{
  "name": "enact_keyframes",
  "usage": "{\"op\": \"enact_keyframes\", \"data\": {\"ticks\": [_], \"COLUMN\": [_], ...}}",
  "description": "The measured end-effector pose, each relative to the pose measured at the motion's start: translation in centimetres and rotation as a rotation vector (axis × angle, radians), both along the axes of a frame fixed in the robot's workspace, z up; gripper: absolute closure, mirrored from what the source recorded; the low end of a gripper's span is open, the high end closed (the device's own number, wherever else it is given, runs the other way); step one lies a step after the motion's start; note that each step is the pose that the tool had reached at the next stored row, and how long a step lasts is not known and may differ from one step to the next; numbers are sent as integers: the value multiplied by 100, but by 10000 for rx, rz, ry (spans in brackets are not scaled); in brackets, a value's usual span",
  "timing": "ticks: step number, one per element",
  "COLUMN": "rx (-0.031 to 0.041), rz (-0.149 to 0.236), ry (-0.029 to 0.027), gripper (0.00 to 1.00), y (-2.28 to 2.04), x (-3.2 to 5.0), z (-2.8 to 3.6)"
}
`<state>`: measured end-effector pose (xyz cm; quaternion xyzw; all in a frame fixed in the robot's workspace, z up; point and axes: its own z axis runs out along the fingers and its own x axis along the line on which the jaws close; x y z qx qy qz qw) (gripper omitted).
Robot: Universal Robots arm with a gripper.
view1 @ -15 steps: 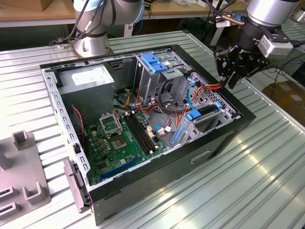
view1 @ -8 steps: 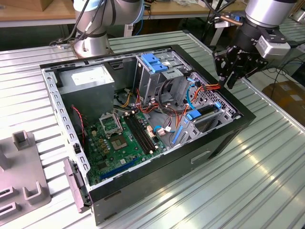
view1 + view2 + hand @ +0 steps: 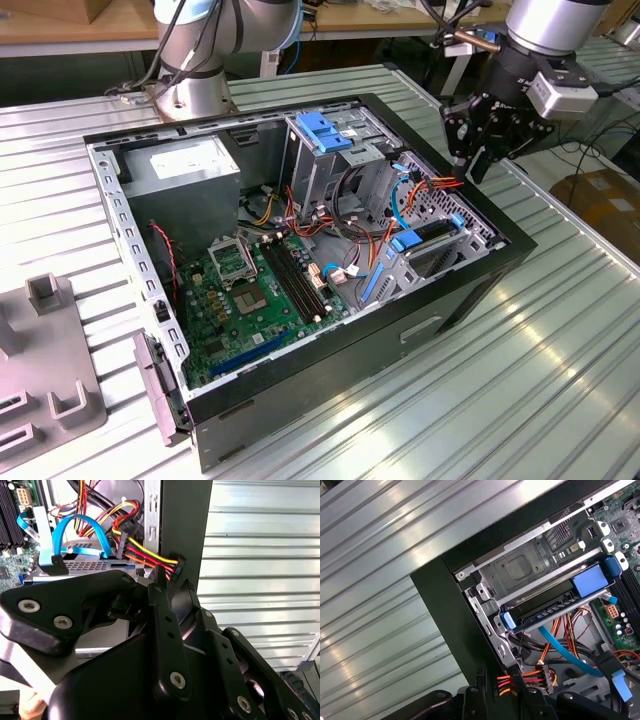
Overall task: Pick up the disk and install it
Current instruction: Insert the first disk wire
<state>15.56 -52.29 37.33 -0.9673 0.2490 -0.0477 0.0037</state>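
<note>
The disk lies seated in the drive bay at the near right corner of the open computer case, its light-blue bracket showing. In the first wrist view the disk sits dark between blue bracket ends, under a metal cage. My gripper hangs over the case's right wall, just behind the disk. It is part open around a black power connector with red, yellow and orange wires. The second wrist view has the same connector at my gripper, over the case edge.
A grey power supply box fills the case's back left. A blue handle tops the tall metal cage. The motherboard lies low in the middle. A grey fixture sits on the ribbed table at the exterior view's left.
</note>
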Motion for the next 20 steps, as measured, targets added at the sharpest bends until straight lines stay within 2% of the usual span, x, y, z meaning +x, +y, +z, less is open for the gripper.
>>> {"op": "enact_keyframes", "data": {"ticks": [8,11,12,13,20], "rx": [0,-2,-1,-4,3], "rz": [-60,-65,-65,-65,-87], "ry": [0,0,0,0,0], "gripper": [67,67,69,82,84], "y": [52,55,56,56,56], "x": [33,38,41,42,44], "z": [-50,-57,-63,-73,-71]}}
